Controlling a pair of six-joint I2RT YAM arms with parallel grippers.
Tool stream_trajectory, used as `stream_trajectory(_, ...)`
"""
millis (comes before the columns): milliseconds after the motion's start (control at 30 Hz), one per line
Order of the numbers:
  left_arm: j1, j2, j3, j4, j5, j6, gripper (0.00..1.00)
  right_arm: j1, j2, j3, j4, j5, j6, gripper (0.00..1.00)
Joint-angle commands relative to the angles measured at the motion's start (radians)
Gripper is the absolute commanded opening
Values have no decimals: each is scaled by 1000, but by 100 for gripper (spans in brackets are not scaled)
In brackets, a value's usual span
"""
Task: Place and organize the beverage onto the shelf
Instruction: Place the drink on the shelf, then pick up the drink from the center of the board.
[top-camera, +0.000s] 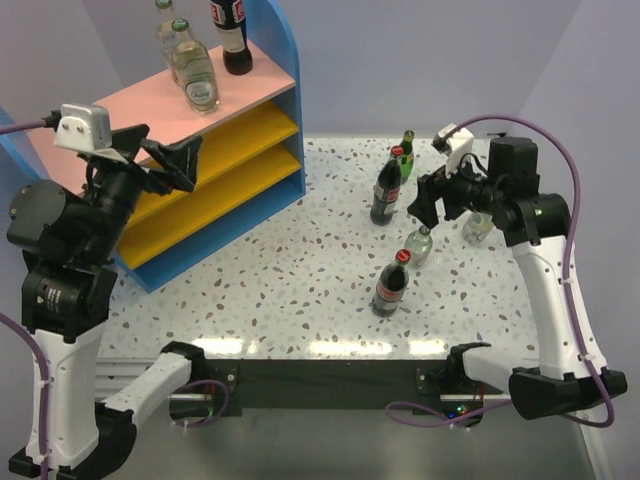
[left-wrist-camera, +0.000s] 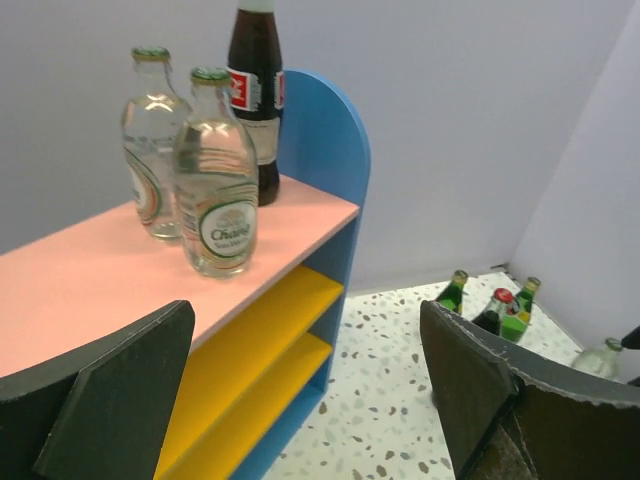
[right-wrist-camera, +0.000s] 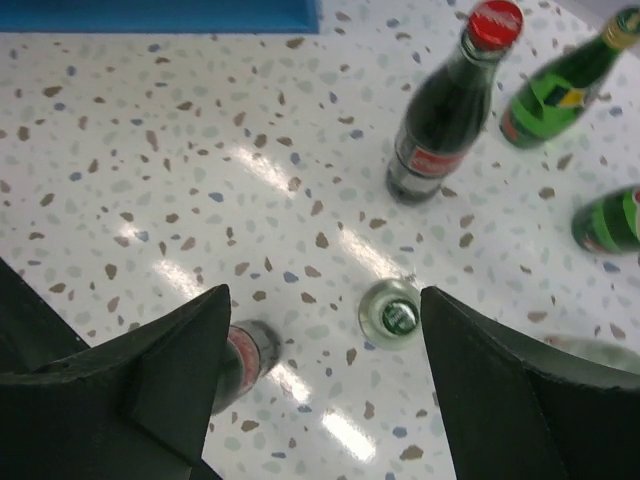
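**Surface and room.** Worktop (top-camera: 280, 265) of white terrazzo with grey and brown flecks and glare along its near edge. Plain lilac walls close it in.

**Shelf.** The shelf (top-camera: 215, 150) stands at the far left. Its long axis runs diagonally from near-left to far-right, and its open face is turned toward the middle of the worktop. It has blue side panels, a pink top board and two yellow boards below.

**Beverage.** Every bottle stands upright, cap up, long axis vertical.
- On the pink board, toward its far end: two shelved clear bottles (top-camera: 198, 72) close together, and a shelved cola (top-camera: 232, 35) just beside them.
- On the worktop's right half: a far cola (top-camera: 387, 190) with two green bottles (left-wrist-camera: 452, 292) just beyond it, a mid clear bottle (top-camera: 419, 243), and a near cola (top-camera: 391, 285).
- Partly hidden behind the right arm: a right clear bottle (top-camera: 478, 228).

**Arms.** Left jaws are spread wide and empty, level with the shelf's top board at its near end. Right jaws stand well apart and hold nothing — they hover over the worktop bottles, and the mid clear bottle's green cap shows between them in the right wrist view.
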Motion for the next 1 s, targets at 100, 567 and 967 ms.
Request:
stream_trajectory(100,6,-88,-225,60,185,-136,100,-54,-45,-102,-59,188,31,79)
stream_trajectory(567,5,-188,-609,220,408,-303,100,-66,151,-169,-30,220,5,72)
stream_trajectory(967,-35,-245,-856,278,391,-328,100,-63,289,-176,8,236,-18,61)
